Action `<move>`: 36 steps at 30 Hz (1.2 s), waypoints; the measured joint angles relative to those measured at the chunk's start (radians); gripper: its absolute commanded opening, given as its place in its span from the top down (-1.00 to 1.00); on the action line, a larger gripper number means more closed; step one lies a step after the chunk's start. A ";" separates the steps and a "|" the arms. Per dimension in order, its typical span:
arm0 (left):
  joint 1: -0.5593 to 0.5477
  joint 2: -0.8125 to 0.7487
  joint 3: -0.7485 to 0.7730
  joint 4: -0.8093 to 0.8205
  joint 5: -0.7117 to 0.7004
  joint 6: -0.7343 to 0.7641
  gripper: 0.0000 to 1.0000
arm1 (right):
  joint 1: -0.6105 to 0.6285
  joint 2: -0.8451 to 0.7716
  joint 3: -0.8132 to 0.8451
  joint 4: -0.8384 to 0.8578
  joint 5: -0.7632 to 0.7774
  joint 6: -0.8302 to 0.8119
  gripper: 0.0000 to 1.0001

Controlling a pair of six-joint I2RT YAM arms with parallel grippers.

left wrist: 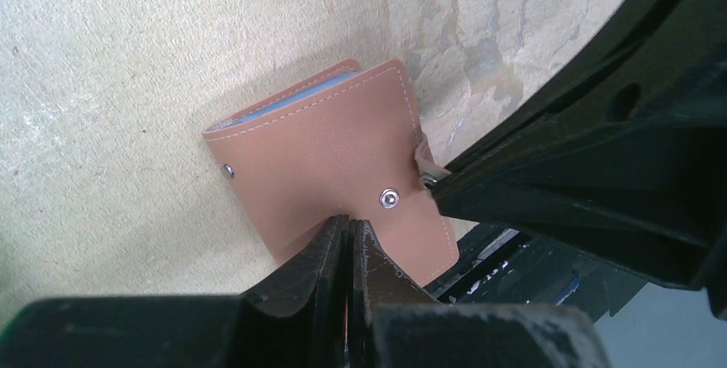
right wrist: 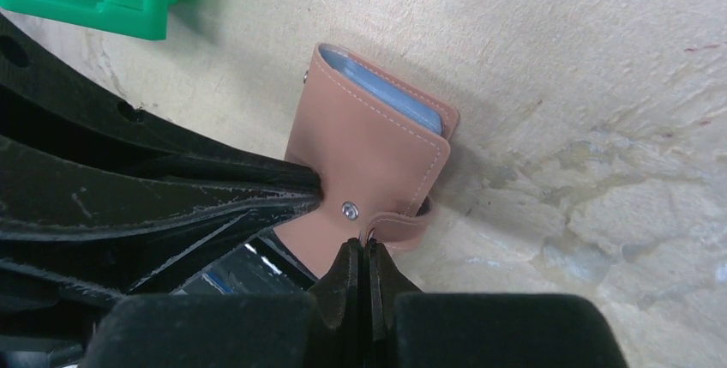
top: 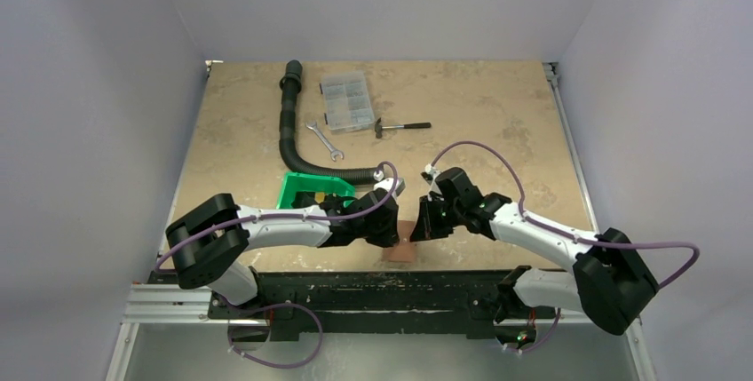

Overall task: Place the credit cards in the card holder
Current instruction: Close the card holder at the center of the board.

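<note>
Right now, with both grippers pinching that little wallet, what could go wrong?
The card holder lies at the near edge of the table, so a tug could drag it off. The right gripper pinches only the thin strap, which may slip out. The left gripper is shut on the cover right beside it, so the two could bump.

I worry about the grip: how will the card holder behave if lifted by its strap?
Likely floppy: the strap bends where the right gripper pinches it, so the card holder would probably dangle and twist. It looks thin and lies flat, so a push should slide it, not tip it.
</note>
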 measured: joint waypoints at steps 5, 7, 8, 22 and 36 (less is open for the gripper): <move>0.000 -0.003 -0.007 0.009 0.000 -0.001 0.97 | -0.021 0.028 -0.040 0.093 -0.068 0.012 1.00; 0.000 -0.005 -0.011 0.014 0.000 -0.001 0.97 | -0.035 0.043 -0.050 0.123 -0.100 0.017 1.00; 0.000 -0.006 -0.012 0.016 0.000 -0.001 0.97 | -0.041 0.047 -0.053 0.131 -0.112 0.018 1.00; 0.000 -0.017 -0.027 0.023 -0.003 -0.001 0.98 | -0.088 0.146 -0.035 0.183 -0.246 -0.045 1.00; 0.000 -0.017 -0.027 0.024 -0.004 0.000 0.99 | -0.098 0.225 0.040 0.105 -0.301 -0.154 1.00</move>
